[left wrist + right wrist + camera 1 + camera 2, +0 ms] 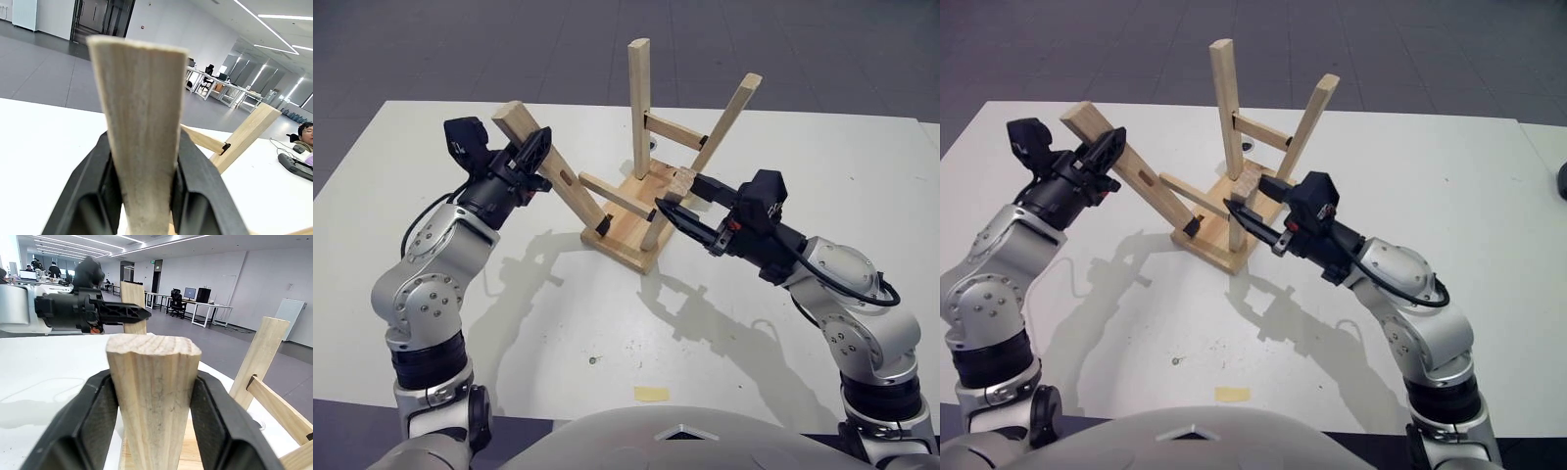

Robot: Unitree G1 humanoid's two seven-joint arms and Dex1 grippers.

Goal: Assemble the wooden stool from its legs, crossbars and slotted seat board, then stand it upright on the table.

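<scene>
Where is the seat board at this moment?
In the left eye view, the seat board rests near the middle of the table, legs sticking up from it, between the left gripper on its left and the right gripper on its right.

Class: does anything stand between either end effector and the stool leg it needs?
Nothing visible does: the left end effector is shut on a tilted leg, the right end effector on a second leg.

Speck on table too small to identify; leg base cut off by picture edge.
</scene>
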